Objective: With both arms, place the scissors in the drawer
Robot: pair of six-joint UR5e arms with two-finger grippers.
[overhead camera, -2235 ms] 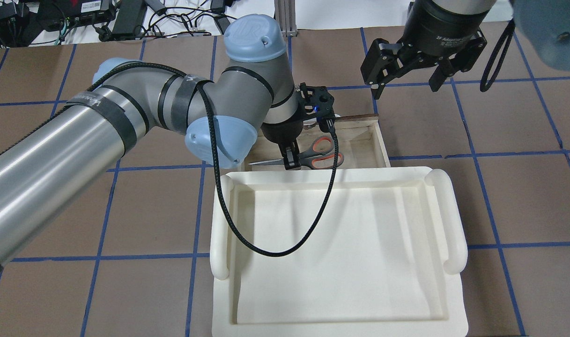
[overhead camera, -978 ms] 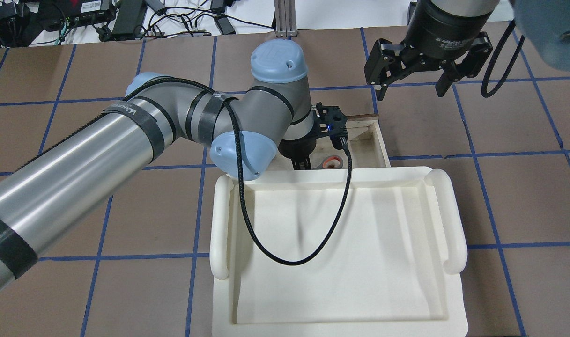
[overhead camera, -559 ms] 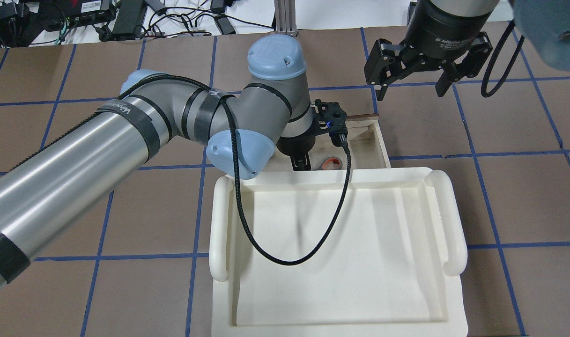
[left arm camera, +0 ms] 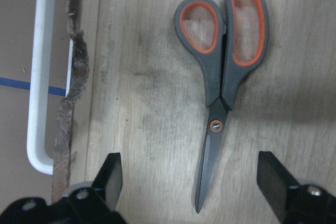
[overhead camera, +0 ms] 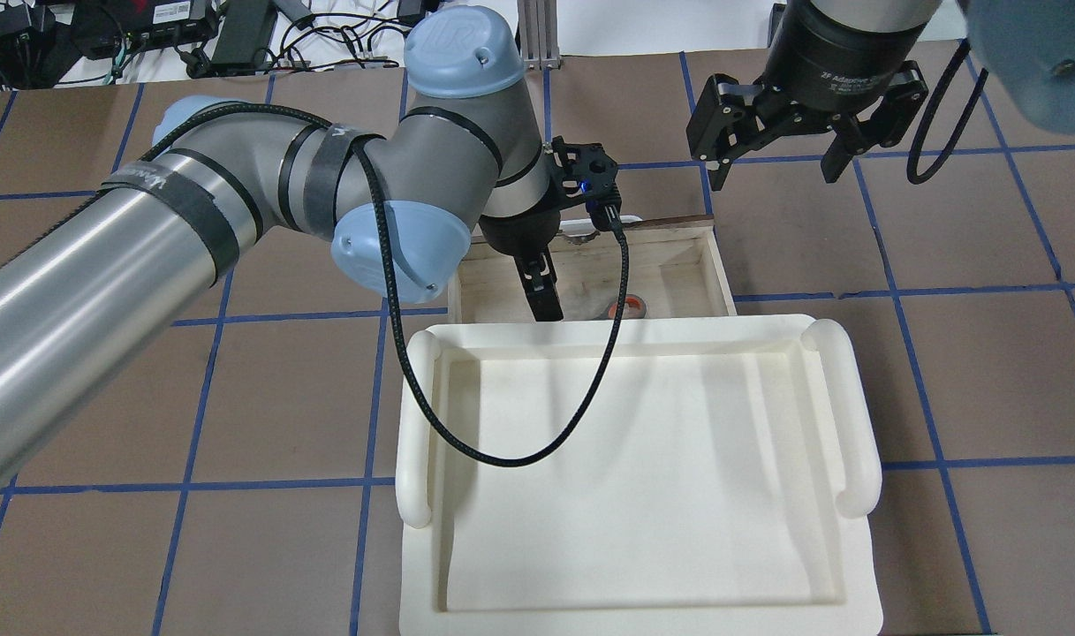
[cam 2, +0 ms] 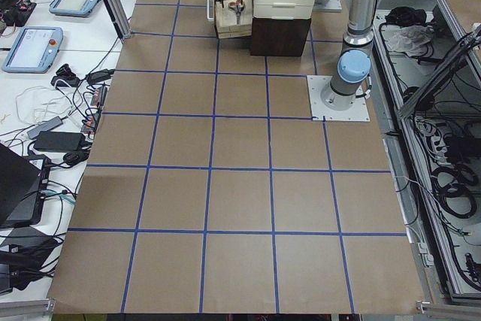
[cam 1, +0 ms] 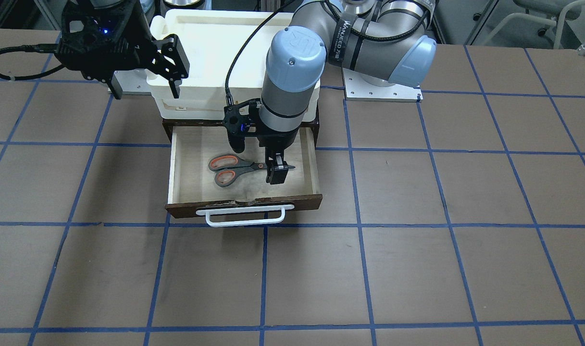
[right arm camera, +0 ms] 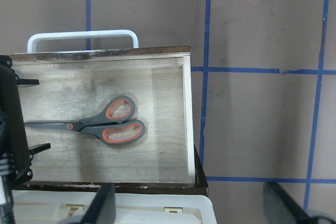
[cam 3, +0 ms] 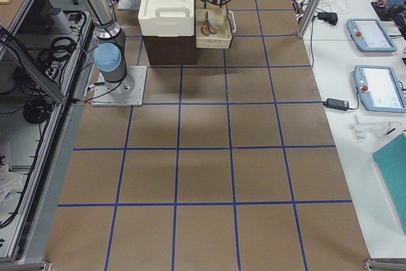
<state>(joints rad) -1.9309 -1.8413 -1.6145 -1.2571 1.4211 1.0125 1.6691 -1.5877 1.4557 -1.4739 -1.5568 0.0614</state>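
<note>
The scissors (cam 1: 234,169) lie flat on the pale floor of the open drawer (cam 1: 316,168), handles toward the robot's right. My left gripper (cam 1: 276,173) is open and empty, hanging just above the blade end. In the left wrist view the scissors (left arm camera: 223,87) lie between and beyond the spread fingers (left arm camera: 110,174), touching neither. My right gripper (overhead camera: 771,168) is open and empty, high above the table to the right of the drawer (overhead camera: 718,274). Its wrist view shows the scissors (right arm camera: 100,127) in the drawer (right arm camera: 186,119).
A white plastic tray (overhead camera: 859,415) sits on top of the dark cabinet behind the drawer and hides most of the drawer from overhead. The drawer's white bar handle (cam 1: 246,217) faces away from the robot. Brown table with blue tape lines all around.
My left gripper went down into the drawer with the scissors, let them go and rose a little, open. The right gripper has hardly moved.
</note>
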